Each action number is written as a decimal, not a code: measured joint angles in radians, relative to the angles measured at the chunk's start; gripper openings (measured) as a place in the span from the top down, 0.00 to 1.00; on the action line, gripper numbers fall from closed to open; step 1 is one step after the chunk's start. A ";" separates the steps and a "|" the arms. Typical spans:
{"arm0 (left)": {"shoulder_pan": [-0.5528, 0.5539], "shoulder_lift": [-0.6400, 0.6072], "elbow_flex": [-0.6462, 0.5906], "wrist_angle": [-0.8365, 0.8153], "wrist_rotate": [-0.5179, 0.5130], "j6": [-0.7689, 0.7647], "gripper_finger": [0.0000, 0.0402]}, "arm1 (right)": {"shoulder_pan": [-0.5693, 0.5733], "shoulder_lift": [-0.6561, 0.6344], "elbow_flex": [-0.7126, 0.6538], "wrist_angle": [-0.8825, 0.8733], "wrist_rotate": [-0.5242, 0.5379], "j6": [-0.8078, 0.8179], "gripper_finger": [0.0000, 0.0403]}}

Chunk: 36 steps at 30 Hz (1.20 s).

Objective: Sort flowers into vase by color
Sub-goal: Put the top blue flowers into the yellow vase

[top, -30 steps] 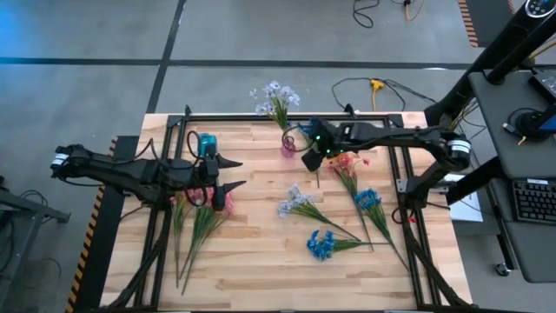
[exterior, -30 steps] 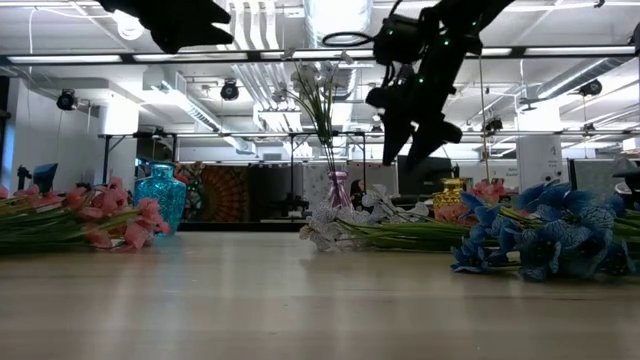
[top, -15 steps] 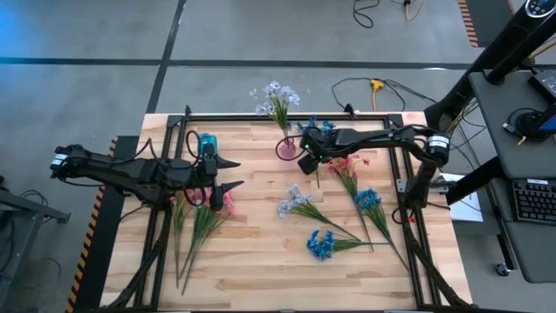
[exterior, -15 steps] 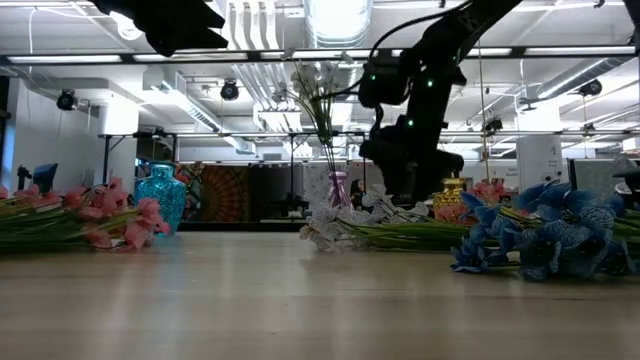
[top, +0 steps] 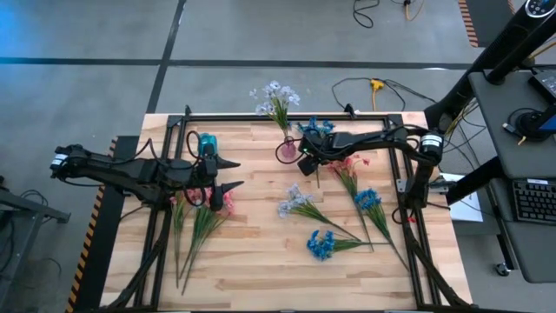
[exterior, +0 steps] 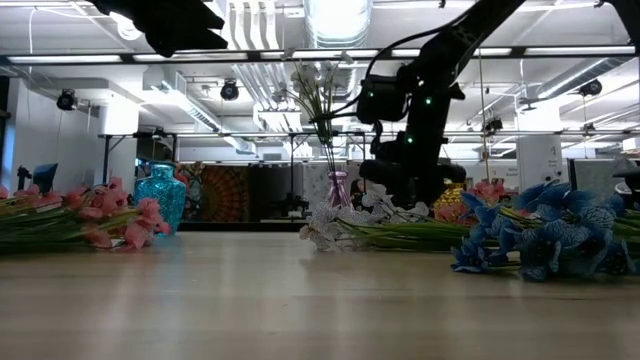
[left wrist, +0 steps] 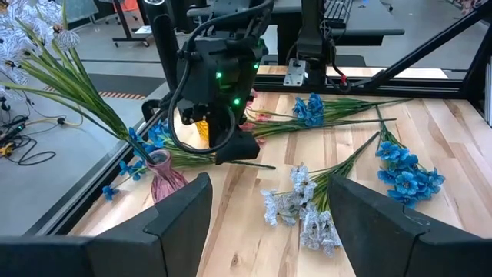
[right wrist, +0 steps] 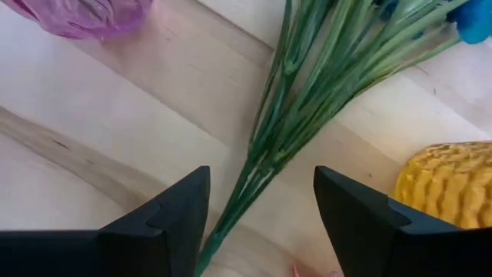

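Stems of a blue flower spray (right wrist: 292,131) lie between my right pincer (right wrist: 261,215) fingers at the far edge of the counter (top: 261,261), beside the pink vase (top: 287,148). I should come straight down and clamp low on the bundle. Pincer is spread, gripping nothing yet. Left pincer (top: 234,174) waits spread near the left edge.

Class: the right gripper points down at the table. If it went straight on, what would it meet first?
Most likely the bundle of green stems lying between the open fingers of the right gripper, beside the pink vase; then the wooden table. Its height above them is unclear.
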 joint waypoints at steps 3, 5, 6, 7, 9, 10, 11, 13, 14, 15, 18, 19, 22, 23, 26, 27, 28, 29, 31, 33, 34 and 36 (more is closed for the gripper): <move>0.000 0.000 0.000 0.000 0.000 0.000 0.40 | 0.000 0.000 -0.018 0.041 -0.002 0.003 0.49; 0.000 0.000 0.000 0.000 0.000 0.000 0.40 | 0.000 0.000 -0.038 0.060 -0.002 0.013 0.51; 0.000 0.000 0.000 0.000 0.000 0.000 0.40 | 0.000 0.000 -0.046 0.073 -0.003 0.014 0.52; 0.000 0.000 0.000 0.000 0.000 0.000 0.40 | 0.000 0.000 -0.051 0.081 -0.003 0.014 0.53; 0.000 0.000 0.000 0.000 0.000 0.000 0.40 | 0.000 0.002 -0.052 0.084 -0.003 0.014 0.54; 0.000 0.000 0.000 0.000 0.000 0.000 0.40 | 0.000 0.005 -0.052 0.086 -0.003 0.013 0.55; 0.000 0.000 0.000 0.000 0.000 0.000 0.40 | 0.000 0.010 -0.052 0.086 -0.003 0.012 0.56; 0.000 0.000 0.000 0.000 0.000 0.000 0.40 | 0.001 0.018 -0.053 0.093 -0.003 0.006 0.58; 0.000 0.000 0.000 0.000 0.000 0.000 0.40 | 0.001 0.020 -0.053 0.099 -0.002 0.003 0.59; 0.000 0.000 0.000 0.000 0.000 0.000 0.40 | 0.001 0.022 -0.053 0.105 -0.002 0.003 0.61; 0.000 0.000 0.000 0.000 0.000 0.000 0.40 | 0.001 0.027 -0.052 0.109 0.004 0.006 0.67; 0.000 0.000 0.000 0.000 0.000 0.000 0.40 | 0.001 0.027 -0.052 0.109 0.004 0.009 0.69; 0.000 0.000 0.000 0.000 0.000 0.000 0.40 | 0.001 0.027 -0.052 0.109 0.003 0.023 0.77; 0.000 0.000 0.000 0.000 0.000 0.001 0.40 | 0.001 0.027 -0.052 0.108 0.001 0.024 0.79; 0.000 0.000 0.000 0.000 0.000 0.001 0.40 | 0.001 0.027 -0.052 0.108 -0.007 0.030 0.87; 0.000 0.000 0.000 0.000 0.000 0.001 0.40 | 0.001 0.026 -0.052 0.108 -0.009 0.036 0.89; 0.000 0.000 -0.001 0.000 0.000 0.000 0.40 | 0.003 0.026 -0.052 0.108 -0.010 0.037 0.90; 0.000 0.000 -0.001 0.000 0.000 0.000 0.40 | 0.003 0.026 -0.052 0.108 -0.010 0.038 0.92; 0.000 0.000 -0.001 0.000 0.000 0.001 0.40 | 0.005 0.026 -0.052 0.109 -0.011 0.045 0.95; 0.000 0.000 -0.001 0.000 0.000 0.001 0.40 | 0.008 0.026 -0.052 0.109 -0.011 0.048 0.96; 0.000 0.000 -0.001 0.000 0.000 0.001 0.40 | 0.008 0.026 -0.052 0.109 -0.011 0.054 0.97; 0.000 0.000 -0.001 0.000 0.000 0.001 0.40 | 0.010 0.026 -0.049 0.108 -0.010 0.067 0.97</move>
